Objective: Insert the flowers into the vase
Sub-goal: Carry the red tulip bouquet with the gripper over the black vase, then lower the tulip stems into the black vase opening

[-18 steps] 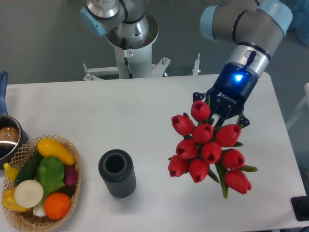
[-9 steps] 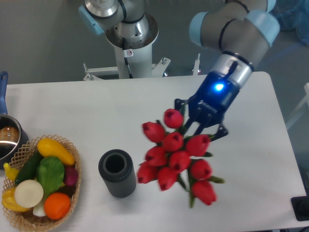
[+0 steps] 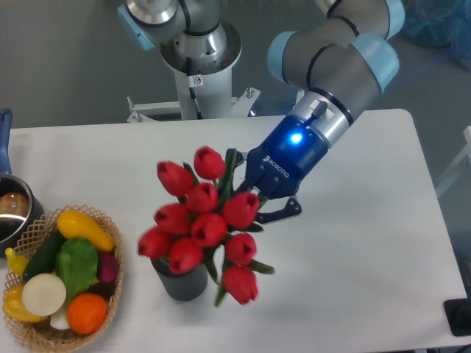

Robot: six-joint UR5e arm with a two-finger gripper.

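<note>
Camera view: gripper (image 3: 254, 193) clamped on flowers (image 3: 202, 220), heads over vase (image 3: 179, 278), hiding mouth. Stems unseen, alignment unclear. Risk: stems catch rim, tip vase, or bunch slips.

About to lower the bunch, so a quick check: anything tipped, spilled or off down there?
Nothing stands out. The vase stands upright under the flowers, which the gripper holds. The basket looks tidy.

Basket (image 3: 110, 243): wicker, at the table's front left corner — filled with colourful vegetables (image 3: 62, 276).
Pot (image 3: 13, 213): metal, blue-handled, at the left edge — touching the basket's rim.
Table (image 3: 368, 243): white.
</note>
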